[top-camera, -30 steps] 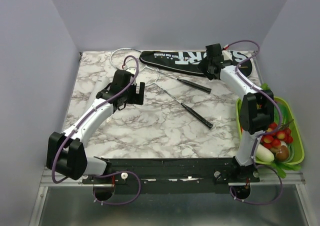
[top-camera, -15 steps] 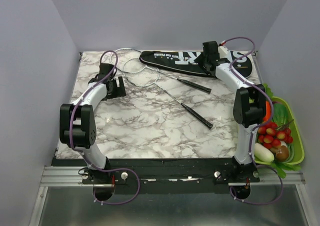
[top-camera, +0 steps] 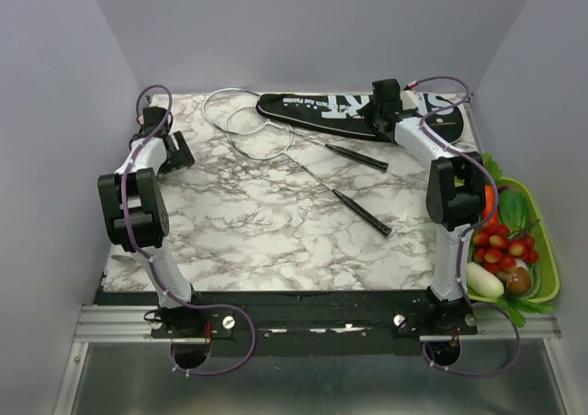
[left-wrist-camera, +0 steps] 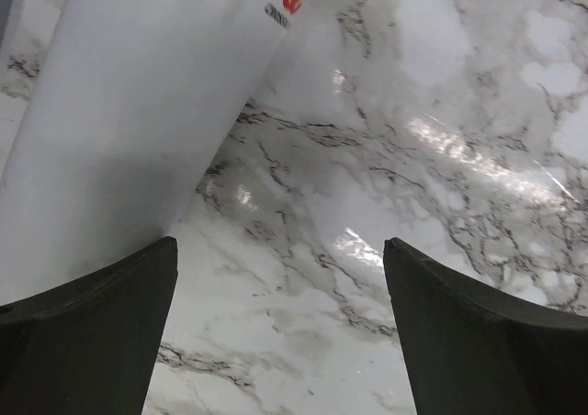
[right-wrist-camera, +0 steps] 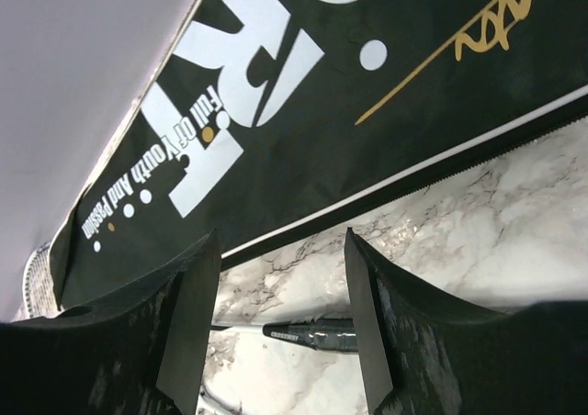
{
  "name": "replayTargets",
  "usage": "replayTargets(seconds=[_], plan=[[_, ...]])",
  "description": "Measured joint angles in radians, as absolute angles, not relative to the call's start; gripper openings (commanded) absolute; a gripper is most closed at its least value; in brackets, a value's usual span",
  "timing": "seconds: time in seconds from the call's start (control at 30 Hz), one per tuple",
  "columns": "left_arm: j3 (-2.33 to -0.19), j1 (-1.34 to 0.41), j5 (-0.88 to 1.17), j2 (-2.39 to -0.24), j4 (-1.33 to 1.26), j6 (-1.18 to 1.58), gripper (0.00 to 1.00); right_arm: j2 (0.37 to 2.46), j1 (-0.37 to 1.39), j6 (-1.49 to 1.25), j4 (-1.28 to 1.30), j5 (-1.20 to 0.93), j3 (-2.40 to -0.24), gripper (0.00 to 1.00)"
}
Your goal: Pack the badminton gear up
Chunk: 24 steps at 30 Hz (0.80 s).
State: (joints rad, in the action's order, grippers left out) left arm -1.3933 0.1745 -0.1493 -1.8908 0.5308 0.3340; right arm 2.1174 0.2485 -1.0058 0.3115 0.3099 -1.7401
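Looking down from the top camera, you find the black bag (top-camera: 322, 110) lying flat along the far edge of the table (top-camera: 276, 241), white lettering up. The right arm crosses it, so the lettering is cut off there and the bag's right end shows only in patches.

- Right gripper (right-wrist-camera: 281, 233): over the bag's near edge. Its wrist view shows both fingers spread with nothing pinched; the bag's edge and bare marble lie in the gap. The tips are clear of the bag.
- One black grip (right-wrist-camera: 312, 334) shows low in that view, on the marble just beside the bag. Which racket it belongs to is not readable there.
- Farther racket (top-camera: 356, 158) and nearer racket (top-camera: 361, 211): both lie on the marble, outside the bag, handles toward the right. Their pale hoops overlap at the far left-centre, touching the bag's narrow end. The rims are too thin to tell which hoop joins which shaft.
- Left gripper (left-wrist-camera: 280, 245): at the table's far-left edge, apart from the rackets. Fingers stand wide, only marble between. A white tube with red print fills the upper left of its view.
- Green tray (top-camera: 544, 241): off the right side, holding vegetables, partly hidden behind the right arm.
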Motion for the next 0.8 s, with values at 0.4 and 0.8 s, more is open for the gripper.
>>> replayTargets(seconds=[0.4,0.8], plan=[[-1.341,0.273,-0.023,-1.908,0.486,0.394,0.98,2.177,0.243,-1.183,0.346,0.317,-1.716,0.64],[-1.241,0.117,0.133,-1.742,0.460,0.447,0.98,2.288,0.196,-1.306,0.370,0.328,-1.771,0.59]])
